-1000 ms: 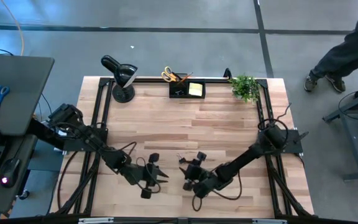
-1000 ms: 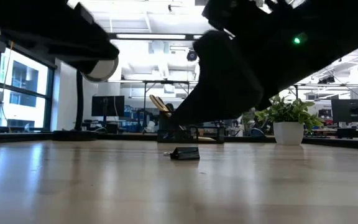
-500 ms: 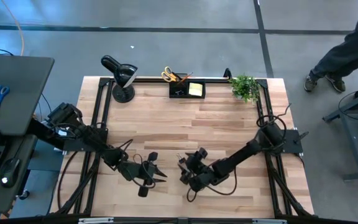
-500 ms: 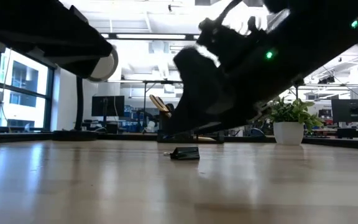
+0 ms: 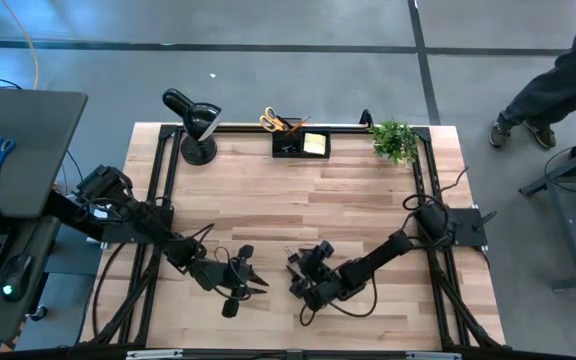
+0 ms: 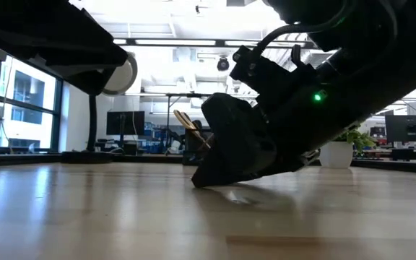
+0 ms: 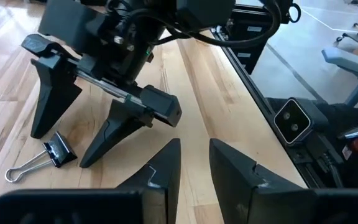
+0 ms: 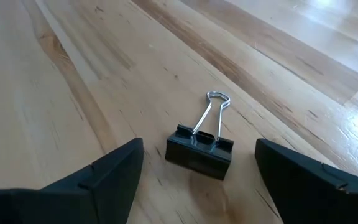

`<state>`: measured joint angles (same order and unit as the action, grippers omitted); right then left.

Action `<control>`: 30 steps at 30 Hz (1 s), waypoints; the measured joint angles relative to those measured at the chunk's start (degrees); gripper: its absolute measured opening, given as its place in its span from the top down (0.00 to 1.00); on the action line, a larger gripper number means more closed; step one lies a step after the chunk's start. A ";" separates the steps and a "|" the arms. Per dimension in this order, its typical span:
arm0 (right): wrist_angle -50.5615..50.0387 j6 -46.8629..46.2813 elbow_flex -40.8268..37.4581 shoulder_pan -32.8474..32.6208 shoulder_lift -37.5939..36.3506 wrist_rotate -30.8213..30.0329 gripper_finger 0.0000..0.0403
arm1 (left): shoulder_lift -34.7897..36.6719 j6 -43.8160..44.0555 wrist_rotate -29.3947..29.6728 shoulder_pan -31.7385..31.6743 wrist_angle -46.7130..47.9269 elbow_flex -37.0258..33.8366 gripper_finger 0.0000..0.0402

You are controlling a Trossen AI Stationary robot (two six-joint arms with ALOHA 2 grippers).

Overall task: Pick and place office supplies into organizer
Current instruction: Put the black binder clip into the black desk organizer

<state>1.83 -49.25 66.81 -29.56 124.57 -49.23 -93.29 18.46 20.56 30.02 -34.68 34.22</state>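
In the high view, the right gripper (image 5: 295,278) is seen at the lower centre of the frame, lowered to the wooden table (image 5: 368,200). Its fingers (image 8: 104,180) are spread wide in the right wrist view, and a black binder clip (image 8: 200,149) lies flat on the table between them, untouched, with its wire handles folded together and pointing away from the camera. In the left wrist view the same binder clip (image 7: 48,152) is seen at the lower left of the frame, between the tips of the right gripper (image 7: 64,134). In the low view the right gripper (image 6: 226,155) fills the centre of the frame, its tips down at the table surface.

The left gripper (image 5: 258,285) is found just left of the right one in the high view, well above the table. Its fingers (image 7: 160,171) are seen narrowly parted, with nothing between them.

The organizer (image 5: 301,143) stands at the upper centre of the high view, against the table's far edge, well apart from both grippers. A yellow sticky-note pad (image 5: 315,143) is seen in its right compartment, and yellow-handled scissors (image 5: 269,120) and an orange pencil (image 5: 296,124) stick out at its left. A black desk lamp (image 5: 194,125) stands to its left and a small potted plant (image 5: 395,140) to its right.
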 joint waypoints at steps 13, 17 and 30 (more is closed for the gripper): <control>-0.72 -3.67 -0.13 0.66 0.11 -2.38 0.38 | -0.05 1.33 -0.63 0.04 0.30 0.00 0.82; -0.95 -3.43 -0.17 0.94 0.11 -2.63 0.48 | -0.05 1.33 -0.63 0.00 0.33 0.00 0.82; -2.25 1.44 -0.13 0.96 0.11 -3.26 0.66 | -0.05 1.31 -0.63 0.00 0.33 0.00 0.82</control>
<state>-0.43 -47.81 66.67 -28.60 124.68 -52.49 -93.34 19.77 19.92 30.02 -34.35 34.22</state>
